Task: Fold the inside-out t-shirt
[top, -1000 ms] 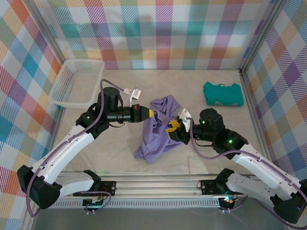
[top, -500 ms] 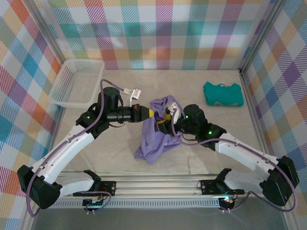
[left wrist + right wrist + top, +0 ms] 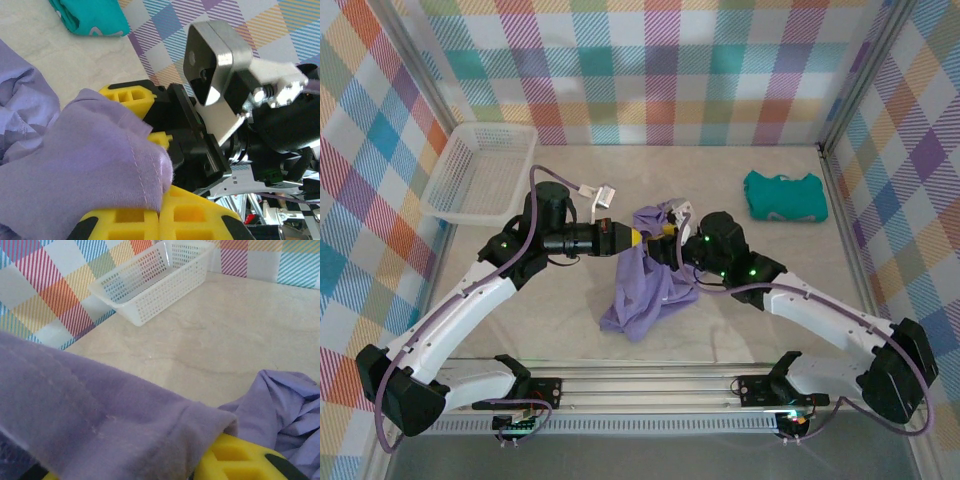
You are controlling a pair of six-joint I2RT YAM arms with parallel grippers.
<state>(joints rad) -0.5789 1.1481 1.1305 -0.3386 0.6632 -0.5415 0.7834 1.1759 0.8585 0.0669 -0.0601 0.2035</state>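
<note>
Mid-table, two robot arms meet over a plain lavender-purple cotton t-shirt (image 3: 645, 290), crumpled in a heap. It sits to the right of a white perforated plastic basket (image 3: 450, 180) and a bit nearer the arm bases, well apart from the basket.

L gripper (image 3: 638, 237): yellow fingers pressed tight together, a fold of the purple cloth pinched between them at the top of the heap. The wrist cam shows fabric bulging out just above the closed tips.

R gripper (image 3: 670, 232), approaching from the side away from the basket, sits nose to nose w/ the L one, almost touching it. The shirt's hem drapes over one of its yellow fingers (image 3: 240, 460). The L wrist cam shows two yellow fingers w/ cloth bunched against them, but can't tell if the jaws actually grip the cloth or how far apart they stand.

The rest of the shirt hangs from the pinch point down to the beige marbled tabletop (image 3: 620, 180) and trails toward the arm bases.

A small teal-green folded garment (image 3: 785, 195) lies far right of the basket, across the table by the checked side wall, apart from the shirt.
</note>
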